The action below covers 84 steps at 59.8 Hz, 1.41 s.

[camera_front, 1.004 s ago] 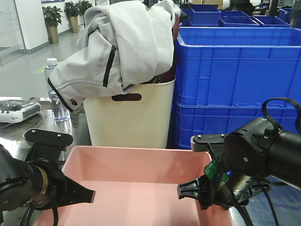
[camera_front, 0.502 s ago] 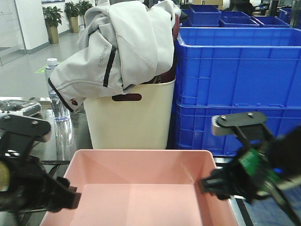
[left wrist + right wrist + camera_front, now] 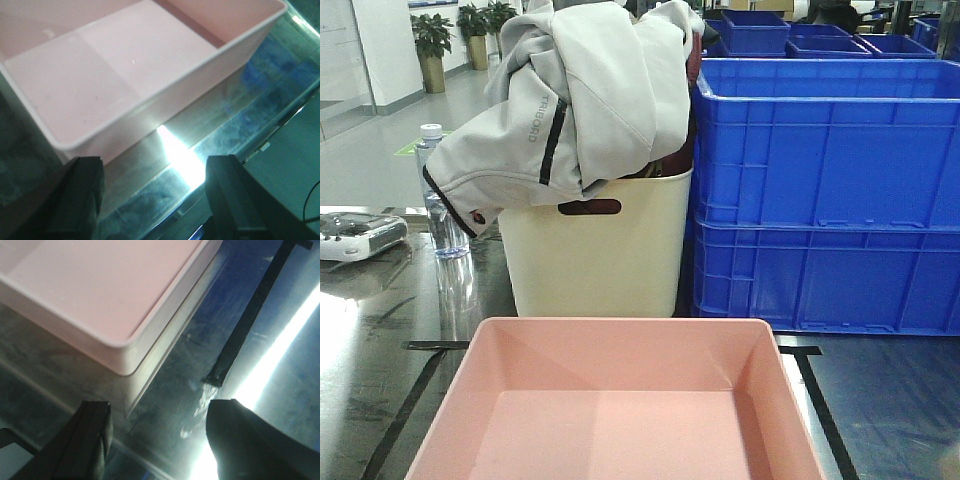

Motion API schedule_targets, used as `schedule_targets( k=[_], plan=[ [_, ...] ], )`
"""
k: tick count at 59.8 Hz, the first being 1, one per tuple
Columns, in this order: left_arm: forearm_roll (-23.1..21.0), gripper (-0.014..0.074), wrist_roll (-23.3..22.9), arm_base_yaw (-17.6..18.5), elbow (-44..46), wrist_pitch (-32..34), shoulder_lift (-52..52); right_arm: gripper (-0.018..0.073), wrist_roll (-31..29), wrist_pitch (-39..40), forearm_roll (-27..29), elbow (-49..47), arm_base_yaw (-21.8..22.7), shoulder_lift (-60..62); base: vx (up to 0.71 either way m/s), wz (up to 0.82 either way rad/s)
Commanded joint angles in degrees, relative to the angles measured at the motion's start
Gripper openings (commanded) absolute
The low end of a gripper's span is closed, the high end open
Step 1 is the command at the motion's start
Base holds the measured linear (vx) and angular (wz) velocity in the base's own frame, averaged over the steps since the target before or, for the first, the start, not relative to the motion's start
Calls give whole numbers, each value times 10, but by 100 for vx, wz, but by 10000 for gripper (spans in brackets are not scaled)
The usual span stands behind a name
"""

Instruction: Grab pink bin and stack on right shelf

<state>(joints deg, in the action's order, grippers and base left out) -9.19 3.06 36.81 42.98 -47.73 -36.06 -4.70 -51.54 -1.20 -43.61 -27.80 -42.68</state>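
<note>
- The only writing I can find is a dark logo running up the grey jacket point(image 3: 575, 95) beside a black stripe; it is too small for me to read.
- That jacket is draped over the cream bin point(image 3: 595, 245), hiding part of its rim and of whatever is inside.
- The pink bin point(image 3: 615, 405) sits on the shiny top of the right shelf point(image 3: 380, 330), between black tape lines; its near edge is cut off by the front view.
- My left hand point(image 3: 152, 200) is released, fingers spread just outside the bin's wall, touching nothing.
- My right hand point(image 3: 160, 440) is likewise released, beside the bin's corner.
- Blue crates point(image 3: 825, 190) stand stacked right of the cream bin.
- A water bottle point(image 3: 440, 205) stands to its left, label unreadable.
</note>
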Motion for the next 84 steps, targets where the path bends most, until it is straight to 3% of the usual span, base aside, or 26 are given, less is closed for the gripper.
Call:
schedule_targets(
  k=[1,9,15,31,37,41,66,69,75,84],
  plan=[
    [-11,555,2,3,-20,58,34,477,-6,33,6,9,4,35,0,0],
    [-7,542,1,3,-54,82,59,461,-2,36,7,37,4,60,0,0],
    [-6,480,0,3,-69,97,64,393,8,39,6,49,4,64,0,0],
    [13,139,-2,3,-79,124,62,77,14,43,12,55,4,64,0,0],
    [18,39,-2,3,-79,122,62,-11,14,43,12,55,4,64,0,0],
    [18,-10,-2,3,-79,122,62,-15,14,42,12,55,4,64,0,0],
    [18,-7,-2,3,-79,122,72,-12,14,41,12,55,4,64,0,0],
    [15,-7,-2,-11,-80,121,83,-12,14,41,12,55,4,64,0,0],
    [21,-7,7,-75,-98,135,117,-12,14,41,12,55,4,64,0,0],
    [33,-7,23,-198,-184,258,193,-12,14,41,17,55,4,64,0,0]
  ],
)
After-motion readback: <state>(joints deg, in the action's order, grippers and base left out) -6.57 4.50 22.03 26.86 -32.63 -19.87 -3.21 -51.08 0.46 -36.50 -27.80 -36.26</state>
